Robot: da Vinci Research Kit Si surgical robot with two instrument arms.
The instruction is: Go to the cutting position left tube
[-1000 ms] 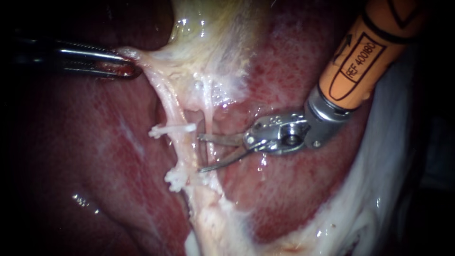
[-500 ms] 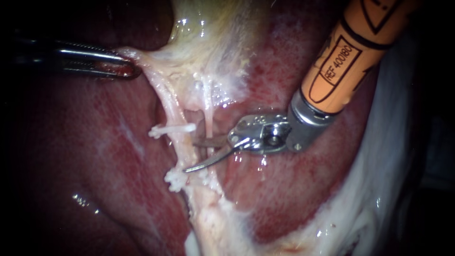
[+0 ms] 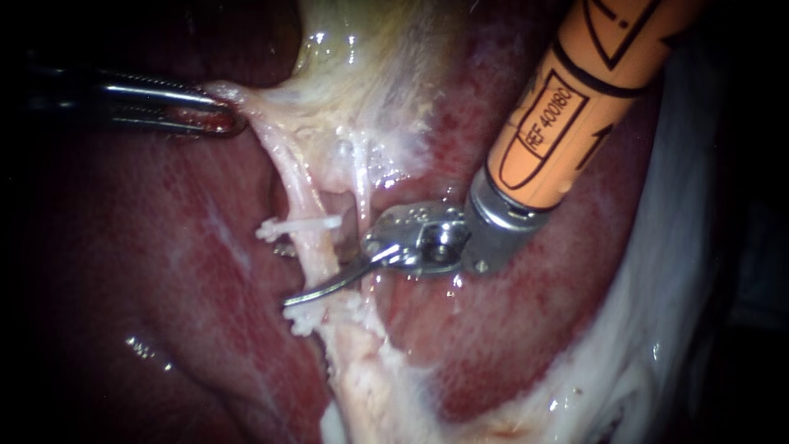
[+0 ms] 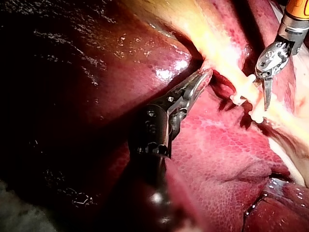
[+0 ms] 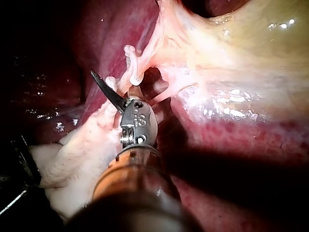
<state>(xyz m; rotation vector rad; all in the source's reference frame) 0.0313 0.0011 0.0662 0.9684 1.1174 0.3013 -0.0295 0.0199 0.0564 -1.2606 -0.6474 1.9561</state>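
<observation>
The left tube (image 3: pixel 316 247) runs down from the pale gallbladder (image 3: pixel 370 66) and carries two white clips, an upper clip (image 3: pixel 300 224) and a lower clip (image 3: pixel 304 319). My right instrument (image 3: pixel 288 275), orange-shafted with thin curved blades, comes in from the upper right. Its blades are open astride the left tube between the clips: one blade lies in front, the other is mostly hidden behind. In the right wrist view the dark blade (image 5: pixel 104 89) crosses the tube just by the clips (image 5: pixel 131 65). My left instrument (image 3: pixel 222 119) is shut on pale tissue at the gallbladder's lower end, holding it stretched leftwards.
A thinner right tube (image 3: pixel 362 193) runs beside the left one, just ahead of my right instrument's metal wrist (image 3: pixel 423 238). Red liver (image 3: pixel 164 271) surrounds both tubes. White fatty tissue (image 3: pixel 625 362) lies along the lower right.
My right instrument has moved left across the right tube; its open blades now reach around the left tube between the clips. The left instrument has held still.
</observation>
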